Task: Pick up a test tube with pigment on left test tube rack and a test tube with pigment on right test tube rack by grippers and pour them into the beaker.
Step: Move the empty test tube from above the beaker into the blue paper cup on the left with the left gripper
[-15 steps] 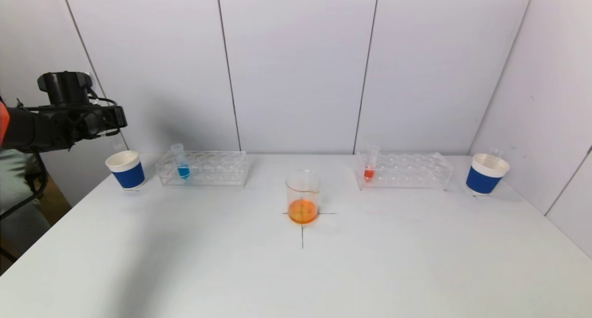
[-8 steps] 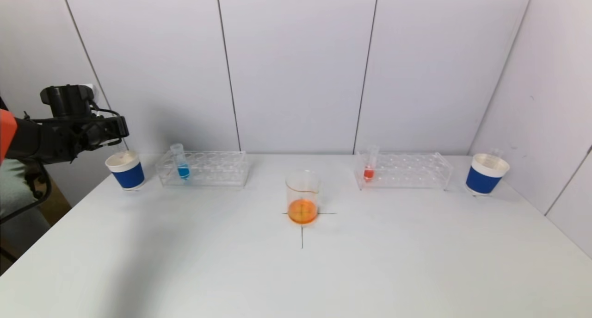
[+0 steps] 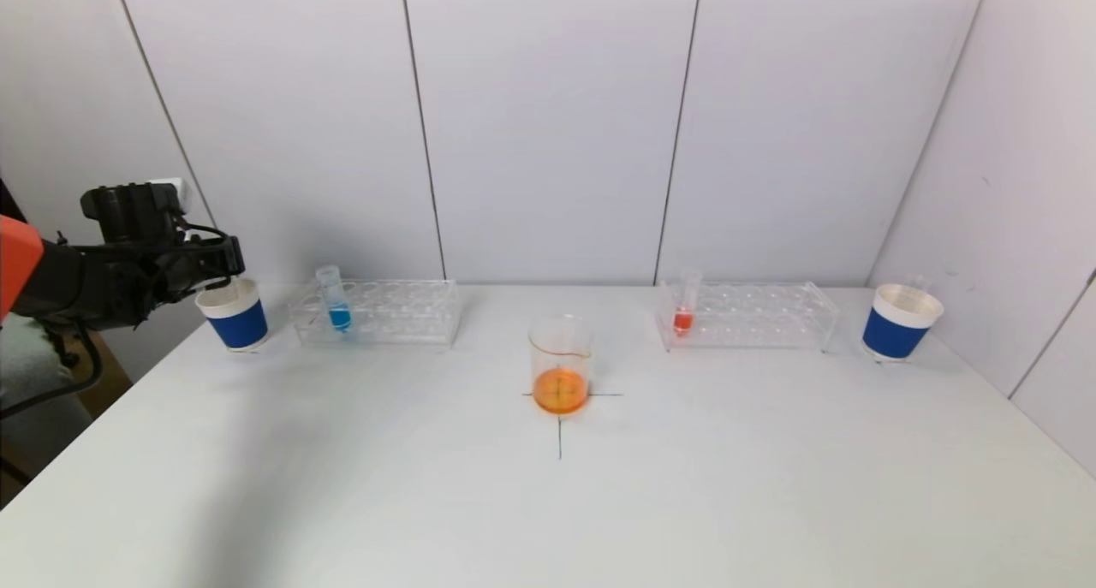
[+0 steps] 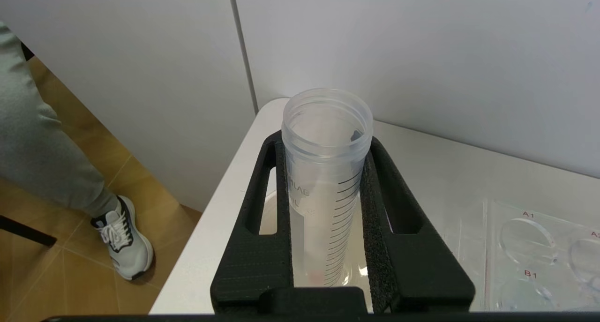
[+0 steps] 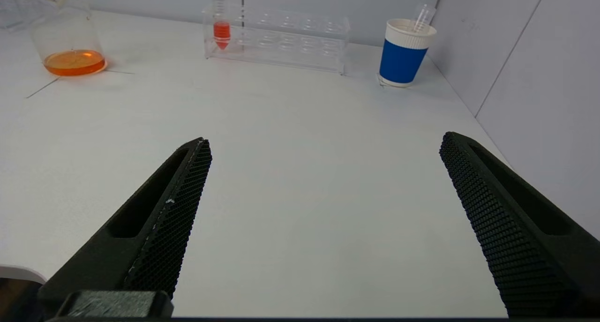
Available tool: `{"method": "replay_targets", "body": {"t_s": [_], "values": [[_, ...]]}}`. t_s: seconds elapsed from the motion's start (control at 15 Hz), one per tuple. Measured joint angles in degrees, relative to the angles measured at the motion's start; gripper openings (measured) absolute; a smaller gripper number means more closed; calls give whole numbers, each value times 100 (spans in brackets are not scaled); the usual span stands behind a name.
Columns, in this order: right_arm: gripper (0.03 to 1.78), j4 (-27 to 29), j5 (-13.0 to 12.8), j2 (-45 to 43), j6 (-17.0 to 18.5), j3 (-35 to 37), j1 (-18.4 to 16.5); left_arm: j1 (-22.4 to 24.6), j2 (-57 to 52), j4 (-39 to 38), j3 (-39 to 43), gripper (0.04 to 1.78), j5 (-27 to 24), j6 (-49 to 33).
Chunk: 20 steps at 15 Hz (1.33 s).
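My left gripper [image 3: 224, 267] [image 4: 326, 141] is shut on an empty clear test tube [image 4: 326, 172] and holds it upright, its lower end down inside the blue paper cup [image 3: 236, 316] at the table's far left. The left rack [image 3: 385, 312] holds a tube with blue pigment [image 3: 336, 301]. In the right rack [image 3: 753, 314] stands a tube with red pigment [image 3: 685, 305] [image 5: 221, 29]. The beaker [image 3: 561, 365] [image 5: 70, 41] at the table's middle contains orange liquid. My right gripper [image 5: 326, 141] is open over bare table, out of the head view.
A second blue paper cup [image 3: 899, 323] [image 5: 404, 52] with an empty tube [image 5: 422, 17] in it stands at the far right near the side wall. A person's leg and shoe [image 4: 122, 237] are beside the table's left edge. A black cross marks the beaker's spot.
My left gripper has come down with the empty tube, from above the left cup to its rim, so that the tube's lower end is in the cup. Nothing else moved.
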Motion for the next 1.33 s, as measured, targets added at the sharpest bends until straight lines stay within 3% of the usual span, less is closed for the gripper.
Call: {"method": "replay_targets", "body": {"t_s": [0.53, 1.33], "values": [[177, 0, 1, 0, 0, 0, 0, 9, 0, -538, 484, 44, -4, 85], [177, 2, 1, 0, 0, 0, 0, 15, 22, -566, 589, 44, -83, 69]]}}
